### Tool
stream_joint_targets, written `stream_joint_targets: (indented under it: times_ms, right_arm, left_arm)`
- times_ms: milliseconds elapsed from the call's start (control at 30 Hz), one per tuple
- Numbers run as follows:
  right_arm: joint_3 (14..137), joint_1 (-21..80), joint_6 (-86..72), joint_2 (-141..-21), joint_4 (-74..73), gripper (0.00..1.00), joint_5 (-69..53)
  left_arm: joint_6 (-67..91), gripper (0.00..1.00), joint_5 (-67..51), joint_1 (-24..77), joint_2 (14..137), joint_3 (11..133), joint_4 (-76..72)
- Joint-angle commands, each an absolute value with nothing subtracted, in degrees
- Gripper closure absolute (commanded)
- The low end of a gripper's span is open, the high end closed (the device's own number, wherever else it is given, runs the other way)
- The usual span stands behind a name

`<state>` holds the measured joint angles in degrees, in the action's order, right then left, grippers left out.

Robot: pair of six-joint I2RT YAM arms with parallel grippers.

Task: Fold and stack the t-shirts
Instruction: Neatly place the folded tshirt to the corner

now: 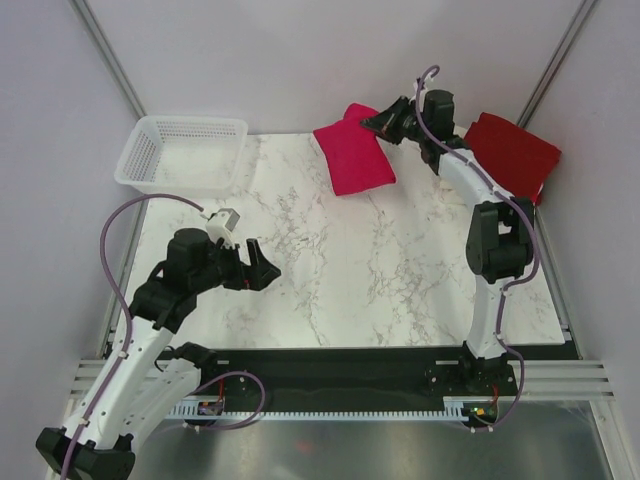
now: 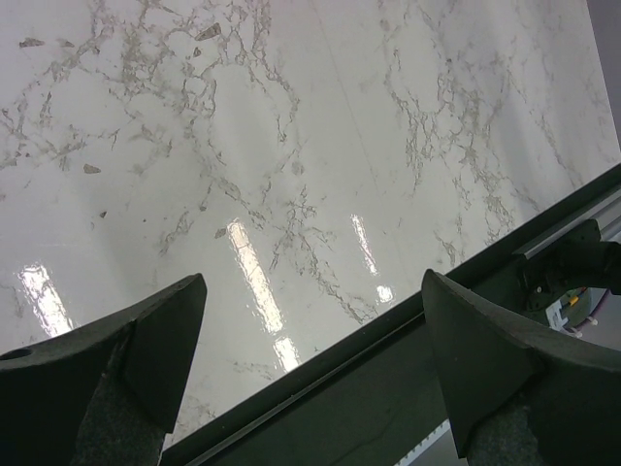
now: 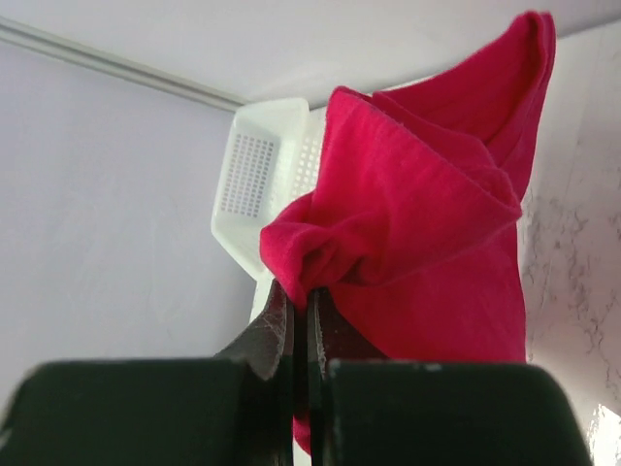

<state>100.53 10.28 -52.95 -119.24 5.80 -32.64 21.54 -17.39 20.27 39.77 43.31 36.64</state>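
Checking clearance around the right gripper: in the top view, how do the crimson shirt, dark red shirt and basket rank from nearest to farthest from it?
From the right gripper:
1. The crimson shirt, pinched in its jaws, far centre.
2. The dark red shirt, off to its right, far right corner.
3. The basket, far left corner.

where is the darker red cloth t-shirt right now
Top view: the darker red cloth t-shirt lies at the far right corner of the table, right of the bright crimson cloth t-shirt.
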Motion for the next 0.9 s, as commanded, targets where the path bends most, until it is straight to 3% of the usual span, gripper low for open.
stream_joint_targets:
  times_ms: [0,200,367,500,533,567,600,867]
  right_arm:
    - [112.2,7.5,-54.8,-120.4,0.8,1.00,-30.9]
    - [119.4,-2.6,-58.7,-118.3,-4.0,1.00,-28.9]
    - [102.9,-15.4,-58.4,-104.4,-1.3,1.00,-20.8]
    - [87.1,-27.5,-59.1,-102.7,-0.4,0.97,-18.5]
    - [85.7,-28.9,-58.7,-103.3,1.3,0.70,-18.6]
    - [85.7,-30.0,-57.8,-106.3,0.2,0.20,-19.9]
    - [87.2,-32.2,-55.5,-107.8,-4.2,0.05,-19.7]
    - [86.7,-33.6,-49.1,-101.4,-8.8,0.02,-14.1]
  left_arm:
    - [20.9,0.00,-16.3,20.0,38.8,43.2,34.7]
    - [20.9,0.00,-16.3,20.0,39.0,43.1,34.7]
    - [20.9,0.00,-16.3,20.0,39.1,43.2,34.7]
    - [21.1,0.00,-14.3,20.0,39.1,43.0,33.3]
    - [21.0,0.00,-14.3,20.0,38.9,43.0,33.3]
    - [21.0,0.00,-14.4,20.0,38.8,43.1,33.3]
    - [20.9,0.00,-14.4,20.0,38.8,43.0,33.3]
    - [21.0,0.00,-14.4,20.0,39.1,42.9,33.2]
